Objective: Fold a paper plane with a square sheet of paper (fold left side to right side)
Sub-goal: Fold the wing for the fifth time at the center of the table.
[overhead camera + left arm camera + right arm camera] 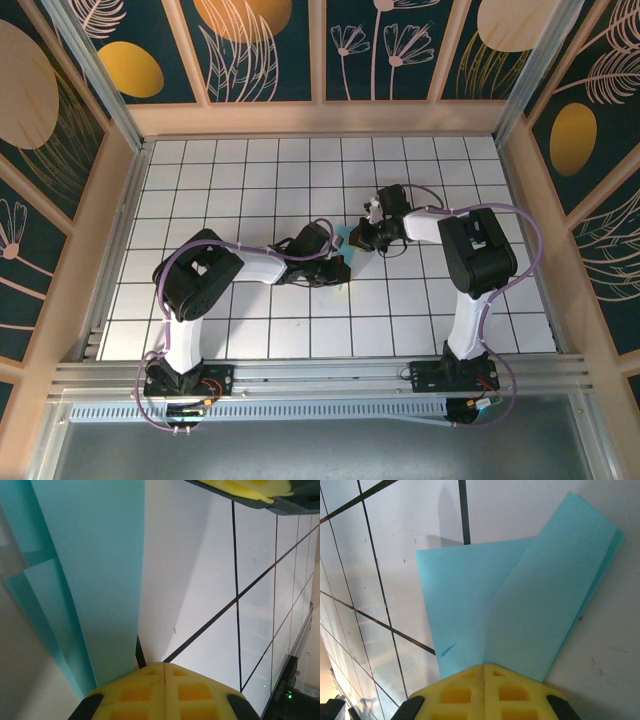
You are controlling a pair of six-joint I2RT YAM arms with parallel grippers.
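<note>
As it lies, cyan paper (pixel 520 615), overlapping folds

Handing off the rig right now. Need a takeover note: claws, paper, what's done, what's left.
Left claw: shut, tip at the edge of the paper.
Right claw: shut, tip over the paper, which runs under it.
Paper: mid-table on the white tiles, between both claws.
Done: some folds are in; overlapping flaps show.
Left: no pointed plane shape yet, so more folding and creasing is likely needed.
</note>
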